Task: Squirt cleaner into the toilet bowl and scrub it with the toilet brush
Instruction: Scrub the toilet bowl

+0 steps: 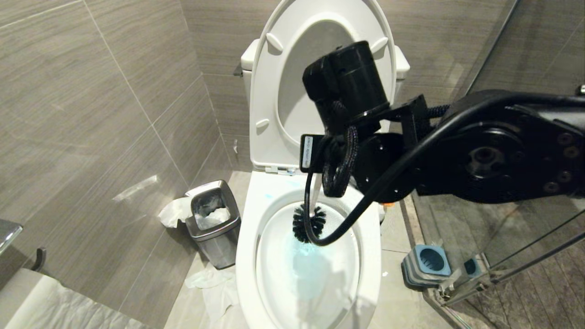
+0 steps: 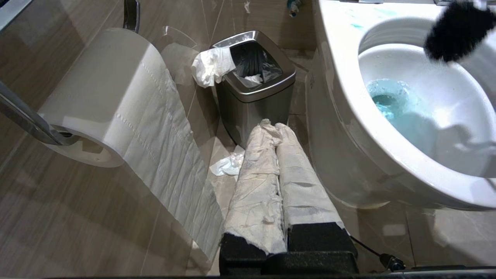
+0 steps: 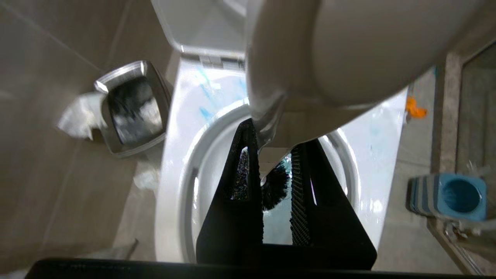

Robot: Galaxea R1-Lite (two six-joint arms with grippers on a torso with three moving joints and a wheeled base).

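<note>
In the head view the right arm [image 1: 480, 155] hides most of the brush [image 1: 309, 223] handle and the right gripper itself. In the right wrist view the handle's blurred top blocks the fingers' [image 3: 248, 170] tips. The bowl's [image 1: 247, 256] near rim runs off the frame. Bin [image 1: 215, 219] contents are unreadable.

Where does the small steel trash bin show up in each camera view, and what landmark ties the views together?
Head view: the steel bin stands on the floor, left of the toilet bowl, lower centre-left.
Left wrist view: the bin sits upper centre, with the bowl's rim beside it.
Right wrist view: the bin is upper left, blurred.
Shared landmark: the black brush head inside the bowl.
</note>
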